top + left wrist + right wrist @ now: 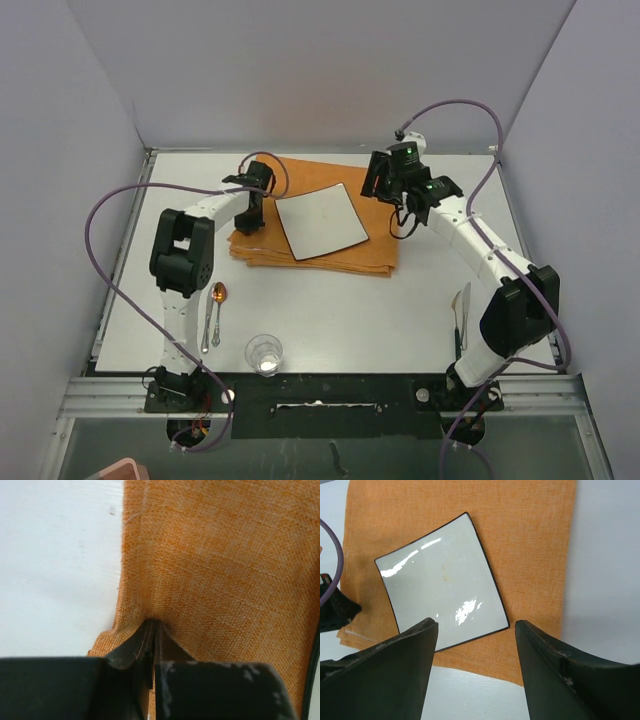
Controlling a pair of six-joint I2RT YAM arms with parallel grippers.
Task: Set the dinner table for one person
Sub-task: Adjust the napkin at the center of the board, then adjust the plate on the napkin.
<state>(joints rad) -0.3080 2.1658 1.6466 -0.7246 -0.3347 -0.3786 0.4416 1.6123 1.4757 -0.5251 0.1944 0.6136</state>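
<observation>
Up close, left tool point(153, 623) pinches orange cloth point(225, 570); overhead hides grip.

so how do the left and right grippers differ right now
The left gripper has its fingers shut, pinching the orange cloth at its left edge; the right gripper has its fingers open and holds nothing. The left gripper is down on the cloth, while the right gripper hangs above it, looking down at the white plate. Both are at the cloth.

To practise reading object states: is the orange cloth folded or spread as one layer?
Folded. Along its near edge the orange cloth shows several stacked layers in the top view.
</observation>
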